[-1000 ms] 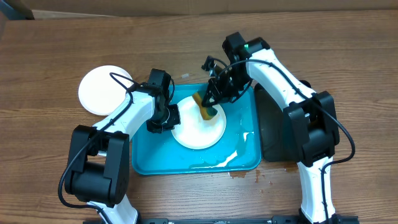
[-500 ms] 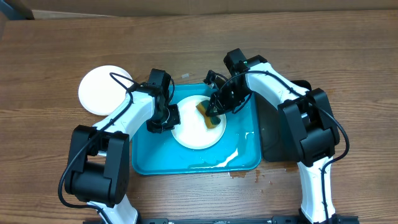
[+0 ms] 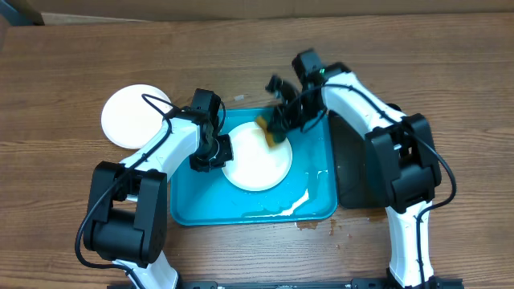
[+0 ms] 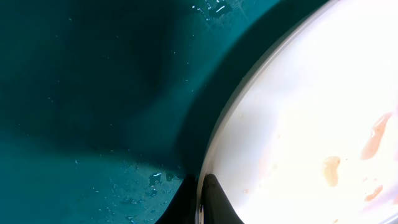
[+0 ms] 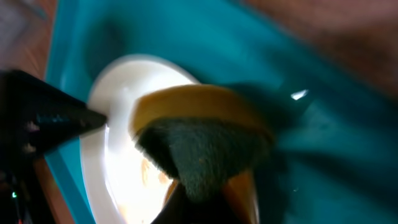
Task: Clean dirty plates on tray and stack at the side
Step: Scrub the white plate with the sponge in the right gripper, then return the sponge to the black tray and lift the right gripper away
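Turquoise tray [image 3: 189,207] — smeared plate [image 3: 255,167] inside

Sponge [image 3: 267,133], pinched in right gripper [image 3: 277,128], now sits at the plate's far rim, up from mid-plate half a second ago; both blurred. Left gripper [image 3: 214,154] unmoved, clamped on plate's left rim. Faint brown smears [image 4: 331,170] show — wrist view. Second plate [image 3: 128,115] lies on worktop [image 3: 72,64], left of tray.

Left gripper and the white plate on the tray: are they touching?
Touching. The left wrist view shows the left gripper with a fingertip on each side of the plate at its rim, pinching it over the tray.
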